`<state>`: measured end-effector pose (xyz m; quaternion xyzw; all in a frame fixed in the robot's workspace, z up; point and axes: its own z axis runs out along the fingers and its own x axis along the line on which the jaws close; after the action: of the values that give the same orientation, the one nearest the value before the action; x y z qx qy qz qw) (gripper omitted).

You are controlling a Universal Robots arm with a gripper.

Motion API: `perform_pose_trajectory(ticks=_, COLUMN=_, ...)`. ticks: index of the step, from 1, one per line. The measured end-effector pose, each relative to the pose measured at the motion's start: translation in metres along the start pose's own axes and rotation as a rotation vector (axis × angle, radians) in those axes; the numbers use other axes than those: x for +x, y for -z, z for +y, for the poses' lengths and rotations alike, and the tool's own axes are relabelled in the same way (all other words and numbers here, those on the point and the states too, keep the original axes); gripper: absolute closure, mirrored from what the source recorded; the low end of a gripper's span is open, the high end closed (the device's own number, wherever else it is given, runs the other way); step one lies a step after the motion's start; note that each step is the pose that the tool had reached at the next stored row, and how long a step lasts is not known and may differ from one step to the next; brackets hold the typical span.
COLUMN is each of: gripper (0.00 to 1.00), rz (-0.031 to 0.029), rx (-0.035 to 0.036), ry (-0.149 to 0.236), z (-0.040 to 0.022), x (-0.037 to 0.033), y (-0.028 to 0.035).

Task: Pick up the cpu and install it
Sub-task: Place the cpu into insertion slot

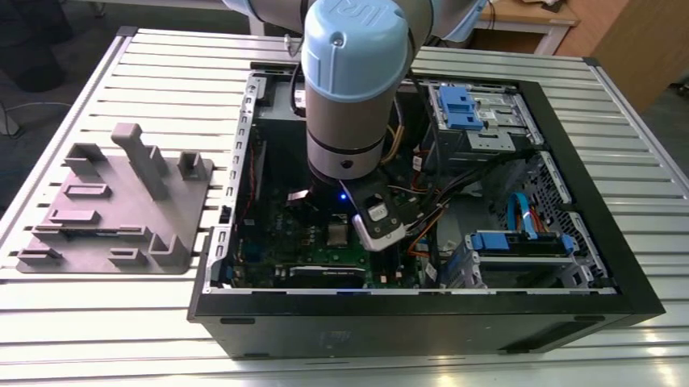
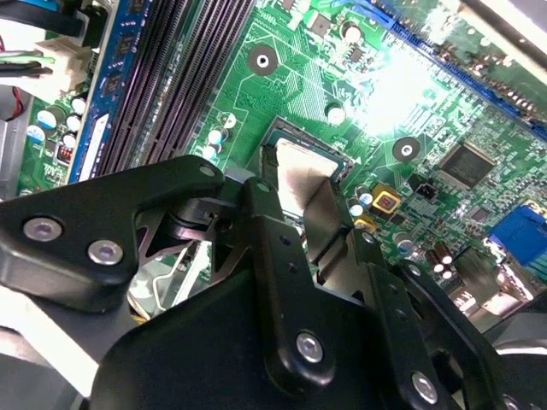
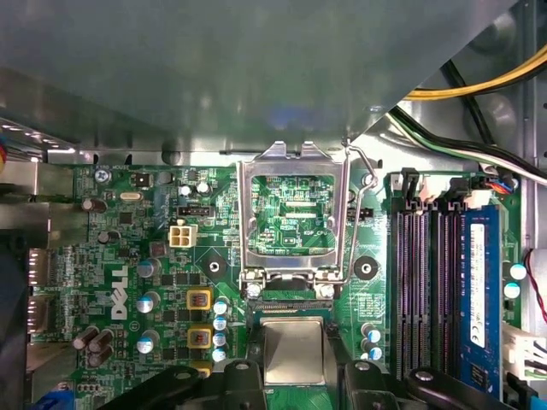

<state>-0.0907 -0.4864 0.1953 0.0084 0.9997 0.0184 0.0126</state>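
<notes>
Centrally, the cpu [image 3: 293, 350] lies flat in its socket on the green motherboard [image 3: 128, 256], just beside the raised metal socket frame [image 3: 291, 156]. The gripper [image 3: 295, 374] straddles it, jaws partly closed, a sliver of socket showing at each side; nothing held. Exterior view: arm [image 1: 350, 97] reaching down into the open computer case [image 1: 431, 322]; grey moulded tray [image 1: 108, 218] at the exterior view's left

The exterior view looks steeply down from well back onto the open computer case [image 1: 431, 326] on the slatted table [image 1: 108, 322]. Both wrist views sit close above the green motherboard [image 3: 128, 248] [image 2: 291, 77] inside it, sharing the cpu [image 3: 293, 350] [image 2: 299, 171] and memory slots [image 3: 419, 290] [image 2: 179, 77]
</notes>
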Motion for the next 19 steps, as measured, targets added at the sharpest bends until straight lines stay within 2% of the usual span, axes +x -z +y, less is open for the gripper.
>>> perform_pose_trajectory(ticks=12, gripper=0.62, rz=0.0001, rx=0.0000, ry=0.000, z=0.0000, x=0.0000, y=0.0002)
perform_pose_trajectory(ticks=14, gripper=0.61, rz=0.0000, rx=0.0000, ry=0.000, z=0.0000, x=0.0000, y=0.0002)
perform_pose_trajectory(ticks=15, gripper=0.54, rz=0.0000, rx=-0.0001, ry=0.000, z=0.0000, x=0.0000, y=0.0002)
perform_pose_trajectory(ticks=19, gripper=0.54, rz=0.0000, rx=0.0001, ry=0.000, z=-0.0001, x=0.0000, y=-0.0021)
